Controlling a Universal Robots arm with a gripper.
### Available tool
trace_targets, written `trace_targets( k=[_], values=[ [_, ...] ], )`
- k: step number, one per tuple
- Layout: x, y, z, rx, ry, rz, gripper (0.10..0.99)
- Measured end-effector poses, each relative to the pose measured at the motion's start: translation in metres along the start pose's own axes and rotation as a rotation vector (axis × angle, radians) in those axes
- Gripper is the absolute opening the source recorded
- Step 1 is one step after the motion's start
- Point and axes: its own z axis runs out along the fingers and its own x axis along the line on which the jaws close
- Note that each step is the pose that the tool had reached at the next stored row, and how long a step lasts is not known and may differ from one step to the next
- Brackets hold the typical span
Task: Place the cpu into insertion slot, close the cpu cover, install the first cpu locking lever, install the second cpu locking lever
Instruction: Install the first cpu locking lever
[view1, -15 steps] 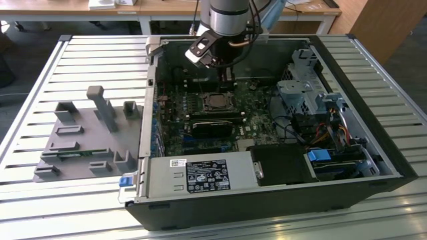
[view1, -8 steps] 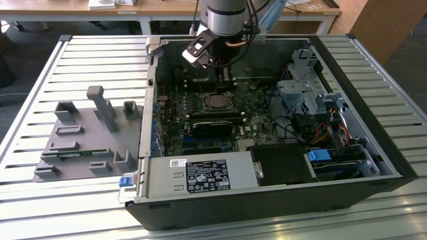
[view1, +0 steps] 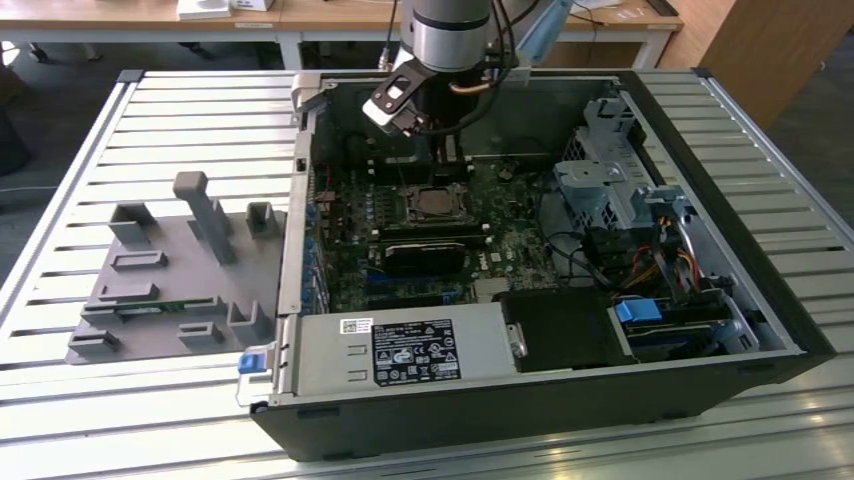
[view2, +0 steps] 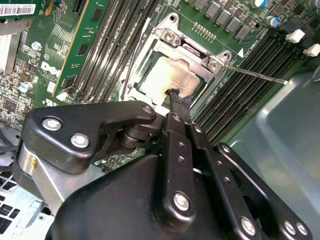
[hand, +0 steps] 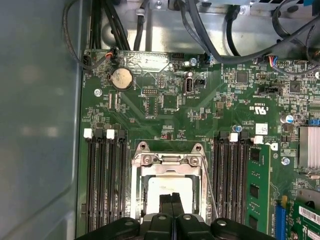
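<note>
The cpu (view2: 167, 75) (hand: 167, 190) is a silvery square seated in the motherboard socket (view1: 434, 203) inside the open computer case. The cpu cover (view2: 192, 50) (hand: 167, 160) lies flat as a metal frame around it. One thin locking lever (view2: 260, 75) stands up from the socket. Another lever (view2: 131, 55) runs along the socket's opposite side. My gripper (view2: 175, 96) (hand: 172, 202) (view1: 447, 150) hangs just above the cpu's edge, shut, with nothing between its black fingers.
Memory slots (hand: 105, 180) flank the socket on both sides. A long black card (view1: 427, 252) lies in front of it. The power supply (view1: 400, 350), the drive cage (view1: 614, 185) and cables (hand: 225, 30) crowd the case. A grey fixture (view1: 174, 270) sits on the exterior view's left.
</note>
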Motion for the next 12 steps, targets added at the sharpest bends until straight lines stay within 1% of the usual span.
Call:
trace_targets(
  k=[4, 8, 12],
  values=[
    [-0.0001, 0.0001, -0.0038, 0.000, -0.0007, 0.000, 0.106],
    [-0.0003, 0.0002, -0.0071, 0.000, -0.0055, 0.000, 0.106],
    [-0.0004, 0.0003, -0.0119, 0.000, -0.0066, 0.000, 0.106]
  ],
)
